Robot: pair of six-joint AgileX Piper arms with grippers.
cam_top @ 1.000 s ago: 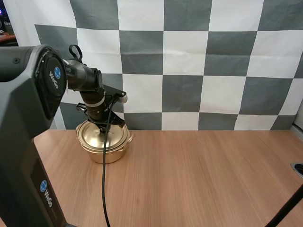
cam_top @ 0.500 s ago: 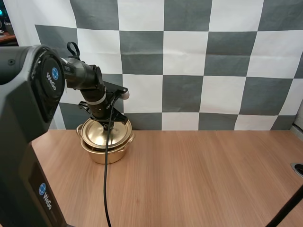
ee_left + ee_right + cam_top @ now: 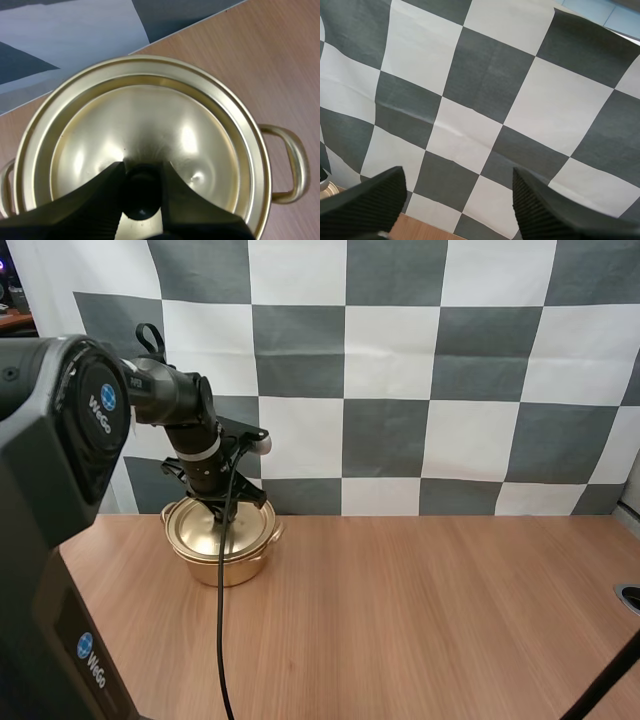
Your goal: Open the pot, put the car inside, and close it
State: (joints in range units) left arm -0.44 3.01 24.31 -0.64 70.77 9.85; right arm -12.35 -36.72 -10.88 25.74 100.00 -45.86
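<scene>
Pot of gold metal stands near the table's far left corner, with its lid resting on it. The left gripper reaches down from above, its fingers drawn in narrowly around the lid's black knob, pinching it. The right gripper is spread wide, with nothing between its fingers.

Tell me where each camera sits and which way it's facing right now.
High view: behind and above the bases, facing forward and down over the table; my left arm reaches to the pot.
Left wrist view: on the left arm, looking down at the lid; the left end effector pinches its knob.
Right wrist view: on the right arm, facing the table's far edge; the right end effector stands open.
Shared: high and left wrist views both show pot and lid.
</scene>
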